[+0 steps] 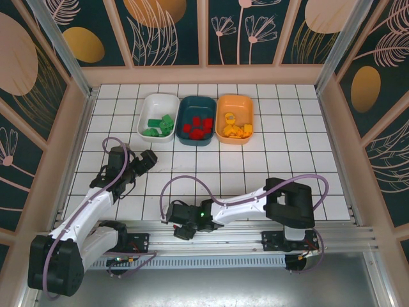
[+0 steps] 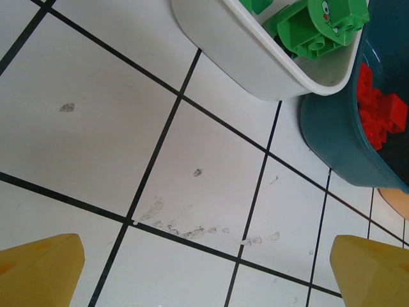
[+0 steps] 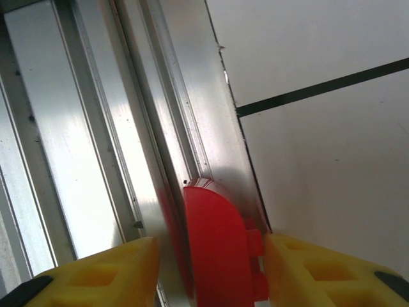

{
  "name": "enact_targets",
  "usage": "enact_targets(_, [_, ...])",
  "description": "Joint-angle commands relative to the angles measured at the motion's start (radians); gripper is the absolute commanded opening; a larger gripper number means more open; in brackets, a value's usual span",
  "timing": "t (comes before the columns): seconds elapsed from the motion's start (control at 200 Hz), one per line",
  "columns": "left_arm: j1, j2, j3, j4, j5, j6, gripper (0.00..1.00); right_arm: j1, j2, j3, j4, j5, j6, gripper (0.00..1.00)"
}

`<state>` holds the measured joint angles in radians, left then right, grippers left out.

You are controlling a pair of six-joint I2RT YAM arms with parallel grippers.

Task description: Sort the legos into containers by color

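A red lego (image 3: 220,249) with a rounded top lies on the aluminium rail (image 3: 96,128) at the table's near edge. My right gripper (image 3: 211,268) straddles it: the right finger (image 3: 319,268) touches its studs, while the left finger (image 3: 108,275) stands a little off it. In the top view the right gripper (image 1: 181,229) is low over that rail. My left gripper (image 1: 153,155) is open and holds nothing, hovering over bare tiles (image 2: 208,281) short of the containers. The white tray (image 1: 146,105) holds green legos (image 1: 160,126), the teal tray (image 1: 185,102) red legos (image 1: 197,126), and the orange tray (image 1: 223,102) yellow ones (image 1: 236,128).
The three trays stand side by side at the back of the tiled table (image 1: 287,160). Wooden walls (image 1: 77,128) close in the sides and back. In the left wrist view the white tray (image 2: 243,57) and the teal tray (image 2: 339,147) lie just ahead.
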<state>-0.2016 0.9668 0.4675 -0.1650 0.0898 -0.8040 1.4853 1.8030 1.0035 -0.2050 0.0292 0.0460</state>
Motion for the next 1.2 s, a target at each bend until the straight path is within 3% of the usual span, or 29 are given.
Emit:
enact_targets(0.0, [0.005,0.004,0.017,-0.003,-0.002,0.01,0.99,0.002,0.026,-0.01,0.029,-0.038,-0.011,0.45])
enact_targets(0.5, [0.006,0.003,0.015,-0.013,-0.022,0.021,0.99,0.002,0.053,-0.004,0.013,-0.018,-0.014,0.23])
enact_targets(0.881, [0.006,0.002,0.02,-0.01,-0.016,0.016,0.99,0.015,-0.058,-0.031,0.071,0.118,0.003,0.07])
enact_targets(1.091, [0.006,0.008,0.026,-0.005,-0.016,0.013,0.99,0.012,-0.106,-0.041,0.086,0.159,-0.004,0.04])
enact_targets(1.196, [0.005,0.012,0.025,-0.002,-0.028,0.006,0.99,-0.042,-0.142,-0.032,0.077,0.213,-0.022,0.04])
